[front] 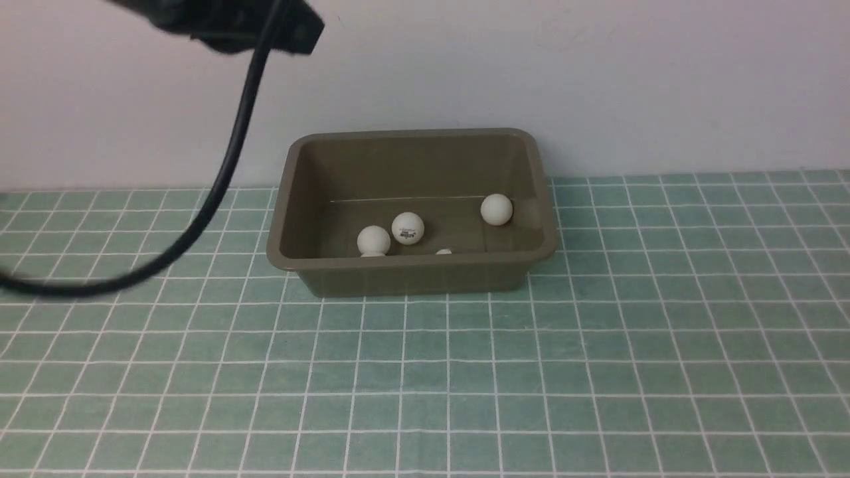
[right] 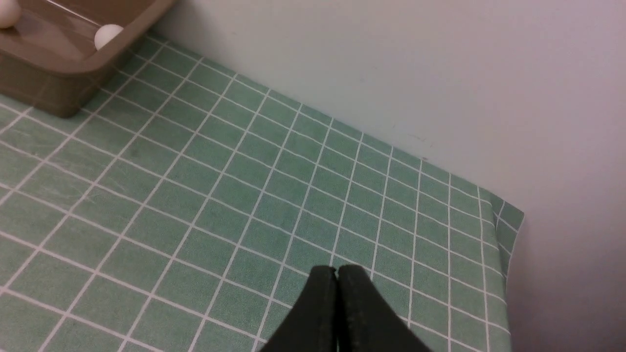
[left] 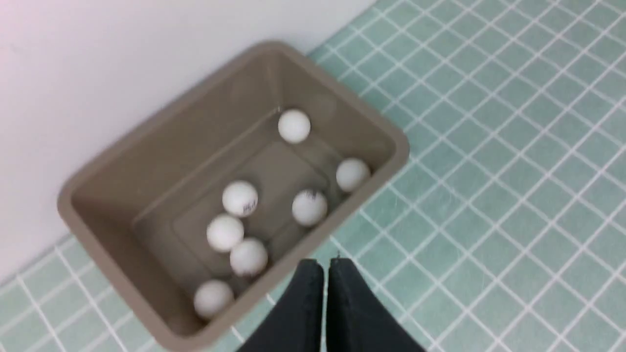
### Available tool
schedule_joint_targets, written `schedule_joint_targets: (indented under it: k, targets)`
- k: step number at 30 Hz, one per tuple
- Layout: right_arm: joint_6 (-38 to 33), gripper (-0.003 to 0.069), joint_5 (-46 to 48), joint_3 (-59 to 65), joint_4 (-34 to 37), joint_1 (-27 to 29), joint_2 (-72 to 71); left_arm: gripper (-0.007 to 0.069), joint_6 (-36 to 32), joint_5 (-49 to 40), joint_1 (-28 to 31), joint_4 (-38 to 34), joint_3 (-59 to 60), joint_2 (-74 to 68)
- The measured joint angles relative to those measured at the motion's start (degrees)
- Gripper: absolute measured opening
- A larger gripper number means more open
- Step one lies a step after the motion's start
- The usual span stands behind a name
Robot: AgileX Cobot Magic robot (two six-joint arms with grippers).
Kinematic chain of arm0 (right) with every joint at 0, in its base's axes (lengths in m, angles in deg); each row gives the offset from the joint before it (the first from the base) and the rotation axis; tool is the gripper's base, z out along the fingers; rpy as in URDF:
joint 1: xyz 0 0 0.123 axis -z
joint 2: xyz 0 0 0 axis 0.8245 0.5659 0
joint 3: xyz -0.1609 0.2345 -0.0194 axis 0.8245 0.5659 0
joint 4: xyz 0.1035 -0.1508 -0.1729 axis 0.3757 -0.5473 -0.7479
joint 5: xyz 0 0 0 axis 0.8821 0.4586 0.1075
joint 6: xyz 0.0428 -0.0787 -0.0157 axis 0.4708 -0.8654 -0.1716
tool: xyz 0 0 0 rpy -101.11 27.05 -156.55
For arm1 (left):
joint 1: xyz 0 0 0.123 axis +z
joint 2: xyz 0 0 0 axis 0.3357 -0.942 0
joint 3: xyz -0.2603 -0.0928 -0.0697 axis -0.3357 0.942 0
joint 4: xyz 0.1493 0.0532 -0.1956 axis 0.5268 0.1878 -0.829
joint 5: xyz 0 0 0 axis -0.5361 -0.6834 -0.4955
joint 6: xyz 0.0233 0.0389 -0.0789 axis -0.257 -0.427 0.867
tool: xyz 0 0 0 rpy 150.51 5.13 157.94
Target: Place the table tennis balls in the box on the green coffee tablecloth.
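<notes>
all seven table tennis balls (left: 239, 198) lie loose on the floor of the box (left: 98, 242), far on the green coffee tablecloth (front: 597, 345) by the wall, so the job looks done; left gripper (left: 326, 266) and right gripper (right: 336, 274) are clenched empty.

Box (front: 412, 265) near wall hides most of one ball (front: 443, 251) in front view; only its top shows. Left arm (front: 226, 23) blurred, cut by top edge, cable (front: 219, 192) leaving at left edge. Ball logos too small to read.
</notes>
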Motion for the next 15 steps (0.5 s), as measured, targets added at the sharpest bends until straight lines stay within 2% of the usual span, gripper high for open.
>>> schedule_joint_targets:
  k: [3, 7, 12, 15]
  targets:
    - [0.0, -0.0018, 0.0, 0.0, 0.0, 0.0, 0.0, -0.0004, 1.2, 2.5, 0.0, -1.4, 10.8, 7.1]
    - [0.0, -0.0018, 0.0, 0.0, 0.0, 0.0, 0.0, -0.0004, 1.3, 1.4, 0.0, -2.3, 16.3, 11.8]
    - [0.0, -0.0018, 0.0, 0.0, 0.0, 0.1, 0.0, -0.0004, 1.0, 1.7, 0.0, 4.6, 17.7, 12.3]
    - [0.0, -0.0018, 0.0, 0.0, -0.1, 0.1, 0.0, -0.0004, 3.1, 6.6, 1.1, 9.4, 19.8, 12.6]
